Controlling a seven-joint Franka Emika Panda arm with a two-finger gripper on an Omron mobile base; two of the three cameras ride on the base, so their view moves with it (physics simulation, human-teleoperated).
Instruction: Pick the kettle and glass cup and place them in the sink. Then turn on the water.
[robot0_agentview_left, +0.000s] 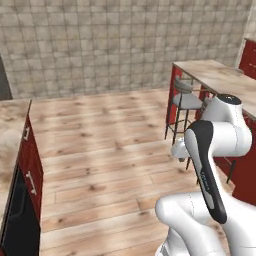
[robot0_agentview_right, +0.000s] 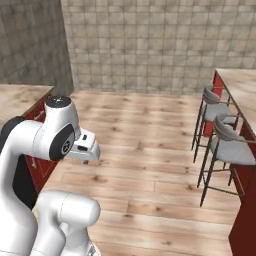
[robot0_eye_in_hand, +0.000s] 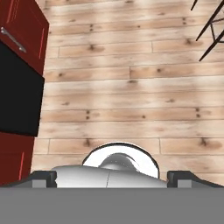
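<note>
The kettle, the glass cup, the sink and the water are out of view. My gripper (robot0_eye_in_hand: 111, 179) points down at the bare wooden floor, and its two dark fingertips (robot0_eye_in_hand: 43, 178) stand far apart with nothing between them. In the left base view the hand (robot0_agentview_left: 180, 150) hangs in front of the folded white arm, over the floor. The right base view shows the same hand (robot0_agentview_right: 86, 150) beside the arm's elbow, well above the planks.
Red cabinets (robot0_agentview_left: 31, 165) under a wooden counter, with a black appliance front (robot0_agentview_left: 17, 215), line the left. A bar counter (robot0_agentview_left: 215, 75) with grey stools (robot0_agentview_right: 225, 145) stands on the right. Open wooden floor (robot0_agentview_left: 110, 150) lies between them, ending at a tiled wall.
</note>
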